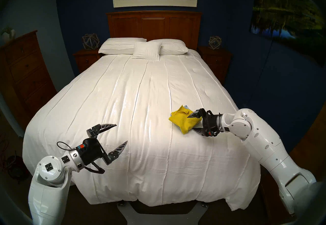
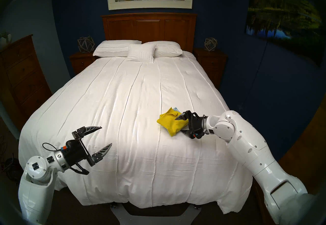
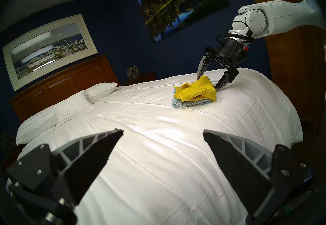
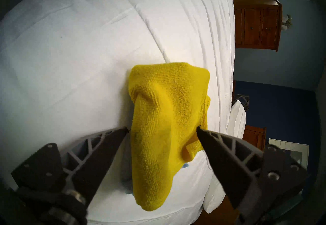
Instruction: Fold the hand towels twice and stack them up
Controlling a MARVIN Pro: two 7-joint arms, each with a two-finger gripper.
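The yellow towel (image 1: 183, 120) lies folded and a bit rumpled on the pale blue towel (image 3: 187, 103), right of the middle of the white bed (image 1: 141, 113). Only edges of the blue towel show under it. My right gripper (image 1: 192, 123) is open, low on the stack's right end, with one fingertip on each side of the yellow towel (image 4: 164, 113). The wrist view shows the fingertips (image 4: 201, 131) at the cloth's edges without pinching it. My left gripper (image 1: 121, 133) is open and empty, held above the bed's front left, well apart from the towels.
Three white pillows (image 1: 141, 48) lie at the wooden headboard (image 1: 153, 25). Nightstands (image 1: 86, 60) flank the bed, and a tall wooden dresser (image 1: 23, 71) stands on the left. The bedspread falls away at the right edge fairly close to the stack.
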